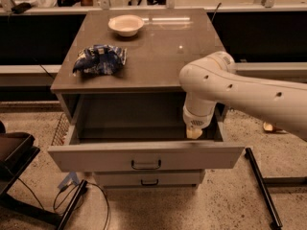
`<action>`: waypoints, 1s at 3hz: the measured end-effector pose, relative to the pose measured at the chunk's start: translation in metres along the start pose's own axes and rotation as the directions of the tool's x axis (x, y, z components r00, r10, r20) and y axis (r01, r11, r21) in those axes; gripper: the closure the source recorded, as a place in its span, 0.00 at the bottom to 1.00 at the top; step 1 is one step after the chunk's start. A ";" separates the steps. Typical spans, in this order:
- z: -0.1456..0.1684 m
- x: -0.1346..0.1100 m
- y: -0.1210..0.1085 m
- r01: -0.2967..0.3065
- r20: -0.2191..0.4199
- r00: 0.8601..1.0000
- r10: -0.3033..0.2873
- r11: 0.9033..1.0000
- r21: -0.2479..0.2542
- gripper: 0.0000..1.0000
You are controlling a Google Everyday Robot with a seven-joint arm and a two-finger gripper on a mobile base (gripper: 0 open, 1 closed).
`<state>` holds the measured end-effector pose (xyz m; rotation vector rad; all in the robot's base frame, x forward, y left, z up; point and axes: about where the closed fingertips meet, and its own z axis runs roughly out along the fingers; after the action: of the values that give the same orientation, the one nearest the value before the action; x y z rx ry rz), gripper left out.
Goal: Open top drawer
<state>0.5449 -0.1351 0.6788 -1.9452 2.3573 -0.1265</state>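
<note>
Pale two-finger gripper on a white jointed arm, dipped into the right end of the wide grey top drawer, below the front right corner of the brown counter. Clenched or released: cannot tell. Drawer pulled well out past the front edge, small black bar handle mid-panel. Crumpled blue-and-white bag near the left edge, round white bowl by the back edge.

Speckled stone floor, a dark chair at left, black-fronted counter behind, under warm light.
</note>
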 end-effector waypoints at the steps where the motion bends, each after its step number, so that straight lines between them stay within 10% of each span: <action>1: 0.014 -0.002 -0.005 -0.004 -0.005 1.000 0.004 1.000 -0.014 1.00; 3: 0.038 0.003 0.016 -0.052 0.015 0.998 0.053 0.995 -0.082 1.00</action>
<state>0.5338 -0.1353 0.6387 -1.9084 2.4371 -0.0098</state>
